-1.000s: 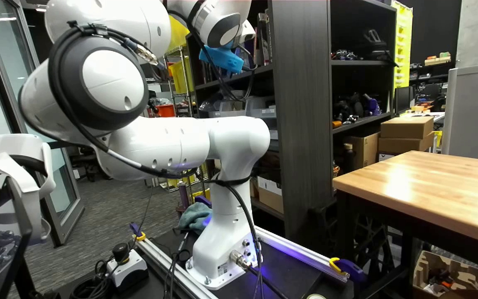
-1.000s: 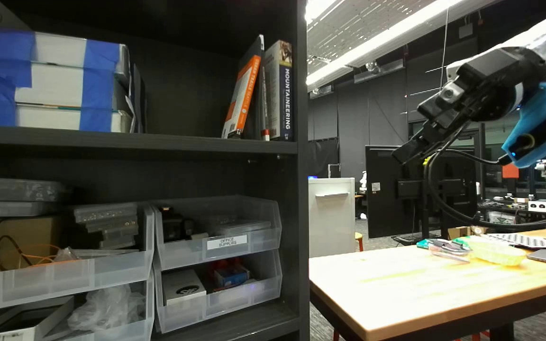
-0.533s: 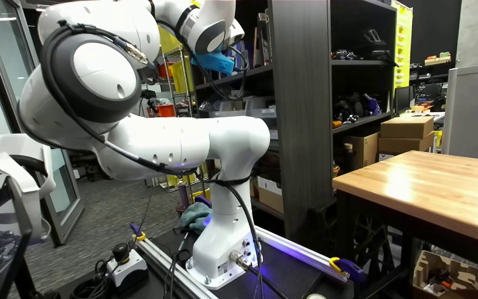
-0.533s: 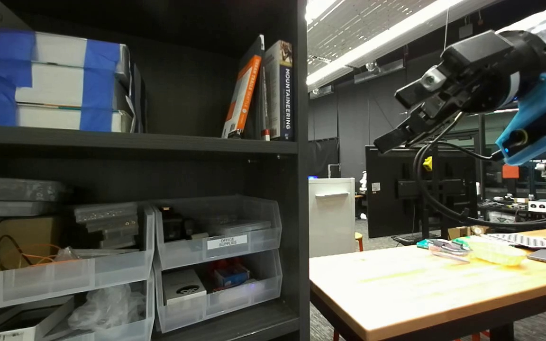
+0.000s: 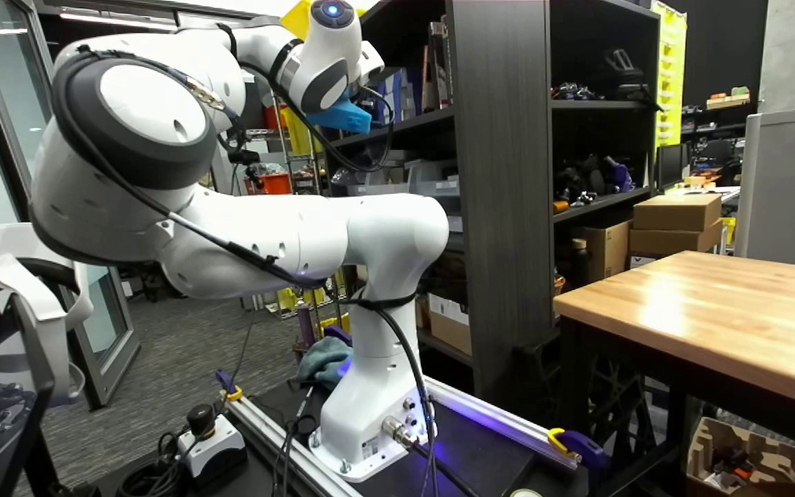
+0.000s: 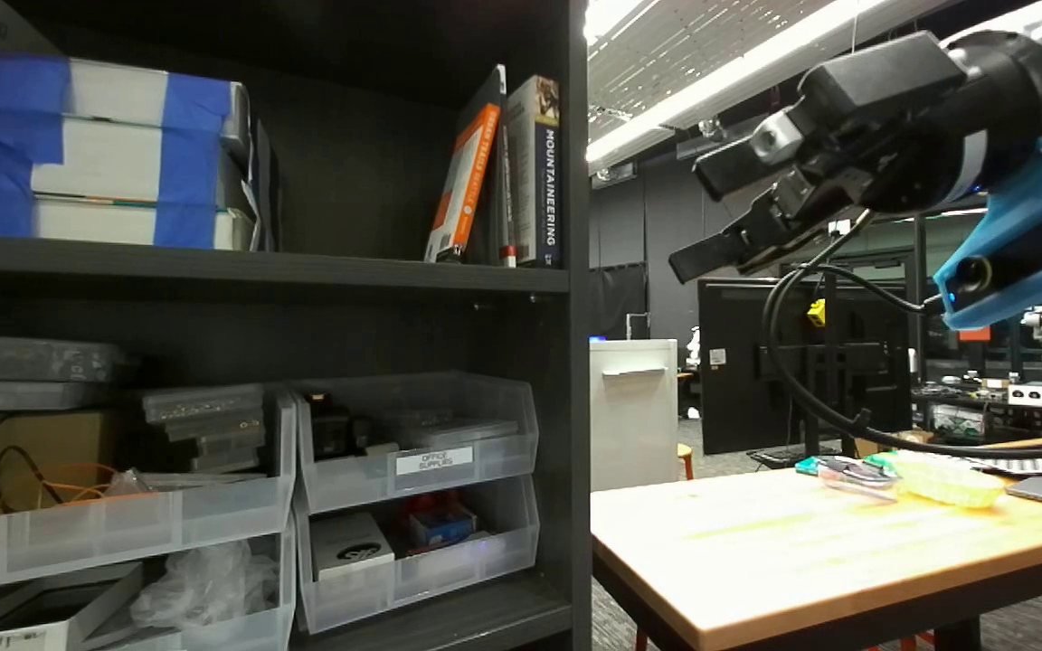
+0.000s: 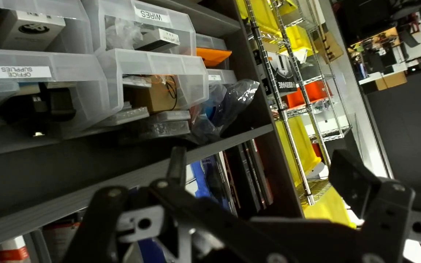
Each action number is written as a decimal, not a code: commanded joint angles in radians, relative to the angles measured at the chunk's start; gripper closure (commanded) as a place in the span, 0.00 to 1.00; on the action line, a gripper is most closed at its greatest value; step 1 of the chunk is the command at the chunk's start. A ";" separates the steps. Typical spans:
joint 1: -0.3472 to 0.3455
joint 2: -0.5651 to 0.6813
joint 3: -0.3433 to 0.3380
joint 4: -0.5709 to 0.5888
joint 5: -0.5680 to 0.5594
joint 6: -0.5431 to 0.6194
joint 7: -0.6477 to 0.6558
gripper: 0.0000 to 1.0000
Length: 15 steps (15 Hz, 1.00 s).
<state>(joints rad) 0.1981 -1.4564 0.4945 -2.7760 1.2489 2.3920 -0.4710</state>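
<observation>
Dark shelving (image 6: 349,334) fills the left of an exterior view, its upright edge (image 6: 580,380) facing a wooden table (image 6: 720,551) lower at the right. Right of that edge, open air shows, then the gripper (image 6: 691,221), hanging higher than the tabletop and slanting downward, its two fingers (image 6: 704,257) spread apart. Books (image 6: 521,181) stand on the upper shelf (image 6: 254,264), just inside the upright edge; clear bins (image 6: 349,486) sit below. In the wrist view, one end of the upper shelf appears between the fingertips.

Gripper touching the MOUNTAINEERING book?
Apart. In an exterior view, the gripper hangs open, well clear of the MOUNTAINEERING book, with the bookcase side panel and dark wall visible between them.
</observation>
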 commanded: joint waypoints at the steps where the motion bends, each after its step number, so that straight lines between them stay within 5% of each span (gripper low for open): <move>1: 0.012 0.034 0.087 0.000 0.081 0.157 -0.048 0.00; 6: -0.079 0.218 0.211 0.149 0.119 0.384 0.016 0.00; 10: -0.255 0.315 0.375 0.293 0.182 0.502 0.086 0.00; 15: -0.554 0.353 0.565 0.471 0.141 0.647 0.219 0.00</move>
<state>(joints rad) -0.1952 -1.1321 0.9837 -2.4168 1.4028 2.9690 -0.3109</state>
